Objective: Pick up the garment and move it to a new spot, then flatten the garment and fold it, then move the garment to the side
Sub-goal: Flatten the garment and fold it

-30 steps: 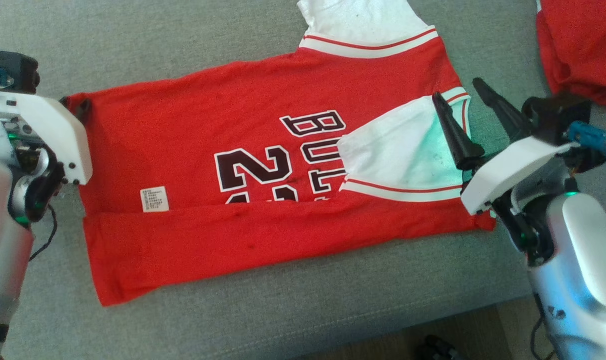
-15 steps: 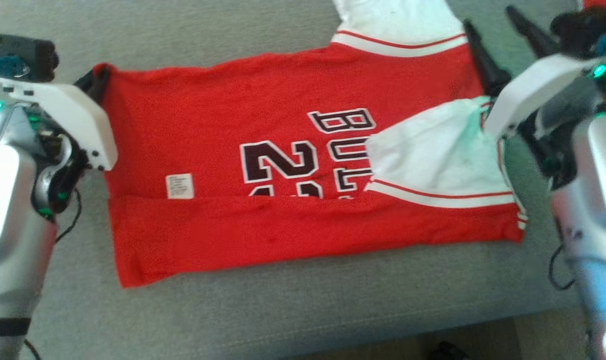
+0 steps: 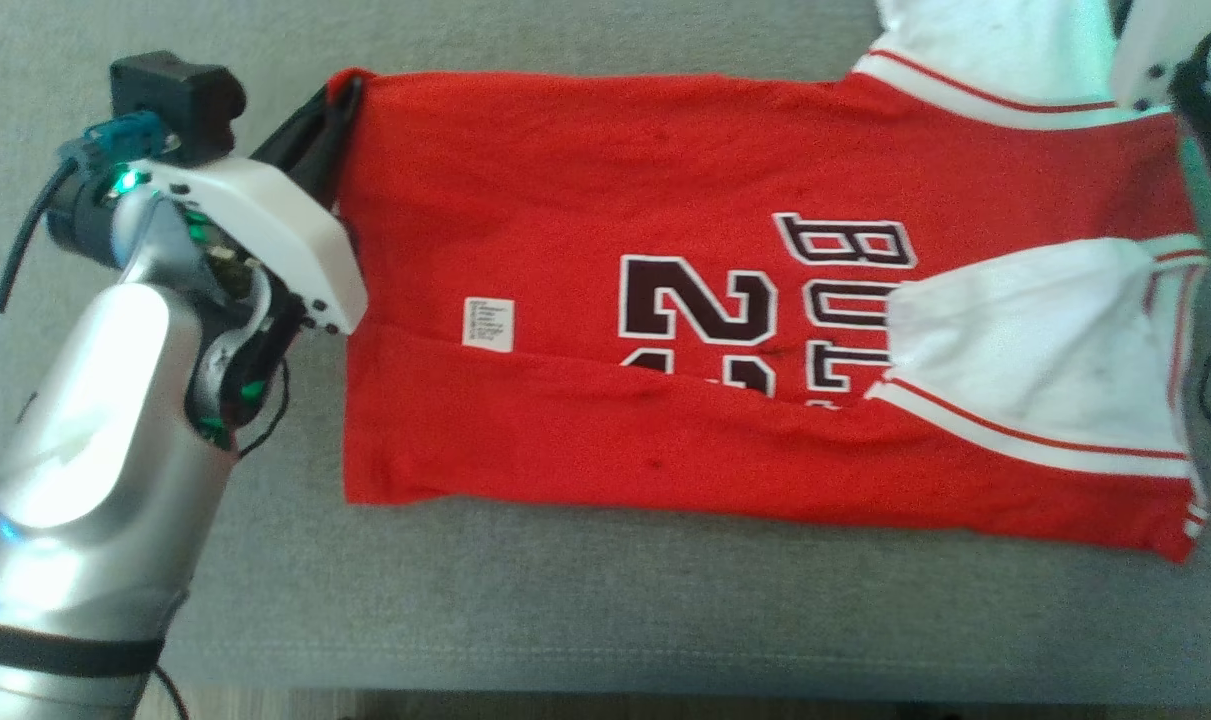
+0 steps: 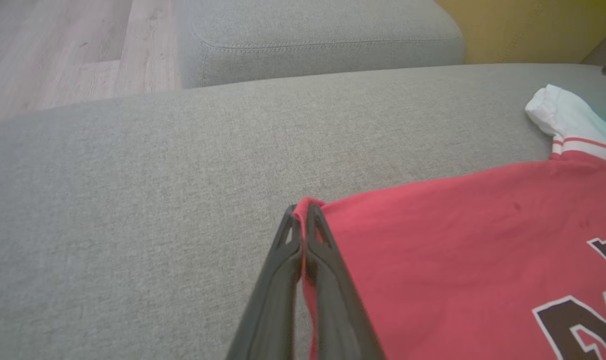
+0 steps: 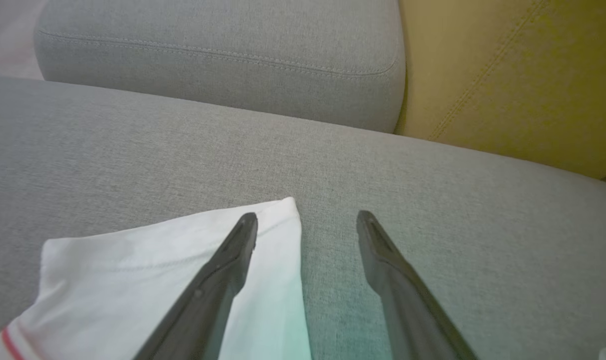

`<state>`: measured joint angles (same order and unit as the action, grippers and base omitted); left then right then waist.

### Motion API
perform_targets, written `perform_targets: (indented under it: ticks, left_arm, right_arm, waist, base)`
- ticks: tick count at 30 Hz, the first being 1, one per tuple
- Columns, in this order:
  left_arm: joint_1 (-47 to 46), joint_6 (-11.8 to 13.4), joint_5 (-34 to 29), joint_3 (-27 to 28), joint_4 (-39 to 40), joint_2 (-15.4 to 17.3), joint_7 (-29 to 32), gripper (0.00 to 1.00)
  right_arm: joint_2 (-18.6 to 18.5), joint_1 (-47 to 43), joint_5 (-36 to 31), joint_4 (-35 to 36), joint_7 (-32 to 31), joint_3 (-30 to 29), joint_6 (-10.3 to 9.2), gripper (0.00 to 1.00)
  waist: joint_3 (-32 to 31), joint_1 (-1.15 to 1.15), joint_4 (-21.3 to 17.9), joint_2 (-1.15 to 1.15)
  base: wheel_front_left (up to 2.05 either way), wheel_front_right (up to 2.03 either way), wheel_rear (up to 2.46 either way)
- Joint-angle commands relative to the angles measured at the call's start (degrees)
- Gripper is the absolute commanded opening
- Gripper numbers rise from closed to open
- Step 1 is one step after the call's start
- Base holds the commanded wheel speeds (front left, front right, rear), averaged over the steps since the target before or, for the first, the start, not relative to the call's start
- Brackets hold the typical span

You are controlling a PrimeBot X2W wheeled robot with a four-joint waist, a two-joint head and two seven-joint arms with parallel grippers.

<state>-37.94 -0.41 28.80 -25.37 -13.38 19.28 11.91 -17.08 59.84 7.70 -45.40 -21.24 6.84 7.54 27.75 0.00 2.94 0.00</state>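
Head view takes in the grey sofa, whose wide, flat seat serves as the folding surface. Spread across it lies the red jersey, print up, with the sleeve end toward the robot's right and the hem end toward its left. Its near long edge is already turned over onto the body, and one white sleeve is tucked in over the lettering. The folding looks partly done, with the far side not yet brought in.

The left gripper is clenched on the far hem corner; the left wrist view shows red cloth pinched between its closed fingers. The right gripper is released, jaws wide, with one finger over the far sleeve near its cuff and the other over bare cushion. I judge it is placed to nip that sleeve's edge. With both far ends held, the far side could be drawn over toward the near fold. A small white label sits just above the fold line.
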Motion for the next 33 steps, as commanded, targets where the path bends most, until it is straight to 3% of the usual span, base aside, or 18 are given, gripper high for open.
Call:
perform_targets:
  ticks: [1,13,14,15,17,18,19,27,33]
  left_arm:
    - [-2.71,0.26,-0.56,1.98,1.99,1.63,-0.49,0.0]
    - [-4.71,-0.08,-0.63,0.64,-0.07,-0.83,-3.35,0.0]
    - [-4.81,-0.11,-0.6,0.62,-0.28,-0.85,-3.5,0.0]
    - [-4.89,-0.13,-0.59,0.61,-0.49,-0.84,-3.63,0.0]
    - [-5.05,-0.17,-0.55,0.59,-0.9,-0.76,-3.8,0.0]
    - [-5.15,-0.19,-0.55,0.56,-1.1,-0.72,-3.86,0.0]
    - [-5.27,-0.21,-0.55,0.54,-1.32,-0.68,-3.92,0.0]
    - [-6.39,0.02,-0.62,1.13,-3.54,0.07,-5.27,0.0]
    - [-5.77,0.48,-0.14,2.09,-5.33,0.76,-6.67,0.0]
  right_arm:
    - [-0.24,1.87,-0.76,0.81,-0.27,0.03,-0.05,1.0]
    - [-0.07,8.88,-4.99,-12.34,-5.45,-3.06,-0.05,1.0]
    - [-0.08,9.17,-5.09,-12.99,-5.82,-3.22,-0.05,0.65]
    - [0.05,9.4,-5.13,-13.58,-6.31,-3.33,-0.05,0.48]
    - [0.31,9.78,-5.15,-14.5,-7.13,-3.54,-0.05,0.29]
    - [0.32,9.97,-5.17,-14.82,-7.2,-3.53,-0.05,0.06]
    - [0.4,10.06,-5.24,-15.06,-7.13,-3.52,-0.05,0.0]
    - [1.74,10.12,-5.2,-14.42,0.23,-4.53,-0.05,0.0]
    - [2.79,7.97,-1.62,-12.71,6.28,-0.91,-0.05,0.0]
  waist:
    - [1.67,0.0,1.71,0.0]
    - [4.07,0.0,4.01,0.0]
    - [4.07,0.0,3.95,0.0]
    - [4.05,0.0,3.83,0.0]
    - [3.99,0.0,3.57,0.0]
    - [3.97,0.0,3.44,0.0]
    - [3.89,0.0,3.28,0.0]
    - [2.68,0.0,1.05,0.0]
    - [-0.16,0.0,-1.13,0.0]
  base:
    - [0.0,0.0,0.0]
    - [0.0,0.0,0.0]
    - [0.0,0.0,0.0]
    - [0.0,0.0,0.0]
    - [0.0,0.0,0.0]
    - [0.0,0.0,0.0]
    - [0.0,0.0,0.0]
    - [0.0,0.0,0.0]
    - [0.0,0.0,0.0]
